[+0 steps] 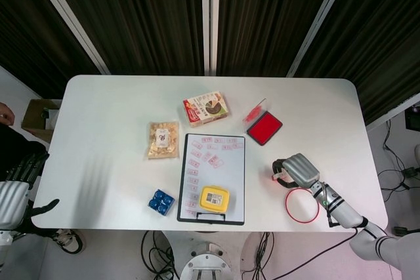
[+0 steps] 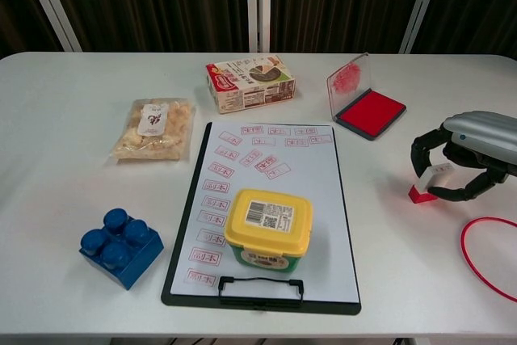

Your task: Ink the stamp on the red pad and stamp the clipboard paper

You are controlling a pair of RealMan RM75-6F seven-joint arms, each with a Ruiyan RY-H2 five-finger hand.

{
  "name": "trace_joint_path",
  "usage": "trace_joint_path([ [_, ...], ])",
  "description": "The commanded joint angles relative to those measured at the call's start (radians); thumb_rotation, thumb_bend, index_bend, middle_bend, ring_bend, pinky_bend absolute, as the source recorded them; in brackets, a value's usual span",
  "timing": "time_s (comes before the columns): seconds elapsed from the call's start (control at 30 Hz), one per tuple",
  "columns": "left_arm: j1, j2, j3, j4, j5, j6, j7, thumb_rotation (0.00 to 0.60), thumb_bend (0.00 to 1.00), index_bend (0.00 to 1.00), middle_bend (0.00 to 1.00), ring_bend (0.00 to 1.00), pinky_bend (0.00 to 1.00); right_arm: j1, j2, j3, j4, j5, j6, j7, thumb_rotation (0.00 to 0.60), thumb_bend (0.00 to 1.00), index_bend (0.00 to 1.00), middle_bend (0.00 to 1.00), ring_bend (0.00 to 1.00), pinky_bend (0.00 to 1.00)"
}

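Note:
The stamp (image 2: 426,183), white with a red base, sits upright with its base at the table, right of the clipboard. My right hand (image 2: 464,155) curls over it and grips its white top; the head view shows this right hand (image 1: 296,170) with the stamp (image 1: 276,176) at its fingertips. The red ink pad (image 2: 370,111) lies open at the back right, lid raised. The clipboard paper (image 2: 266,167) carries several red stamp marks. My left hand (image 1: 18,185) hangs off the table's left edge, fingers apart, holding nothing.
A yellow-lidded tub (image 2: 268,228) stands on the clipboard's near end. A red ring (image 2: 487,258) lies just right of the stamp. A blue block (image 2: 119,246), a snack bag (image 2: 153,128) and a food box (image 2: 250,82) sit left and behind.

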Motion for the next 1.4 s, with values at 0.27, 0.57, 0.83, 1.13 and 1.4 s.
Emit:
trace_joint_path([
  [0.27,-0.002,0.000,0.000,-0.003,0.000,-0.003,0.002,0.600,0.00,0.07,0.09,0.07,0.16,-0.003,0.009,0.003,-0.004,-0.005,0.000,0.005,0.600,0.20,0.53,0.51,0.88,1.00],
  [0.57,-0.002,0.004,0.000,-0.009,0.001,-0.003,0.007,0.600,0.00,0.07,0.09,0.07,0.16,-0.003,0.017,0.007,-0.016,-0.004,-0.015,-0.006,0.600,0.19,0.41,0.46,0.88,1.00],
  [0.83,-0.002,0.007,0.000,-0.016,0.002,0.001,0.012,0.600,0.00,0.07,0.09,0.07,0.16,-0.011,0.043,0.006,-0.033,-0.013,0.010,-0.015,0.600,0.18,0.24,0.39,0.88,1.00],
  [1.13,0.009,0.012,0.000,-0.027,0.004,0.022,0.016,0.600,0.00,0.07,0.09,0.07,0.16,-0.170,0.300,-0.006,-0.231,-0.013,0.295,-0.110,0.600,0.10,0.11,0.37,0.88,1.00],
  [1.4,0.015,0.017,-0.001,-0.047,0.019,0.042,0.030,0.600,0.00,0.07,0.09,0.07,0.16,-0.405,0.378,0.088,-0.300,0.172,0.554,-0.095,0.600,0.16,0.01,0.08,0.09,0.39],
])
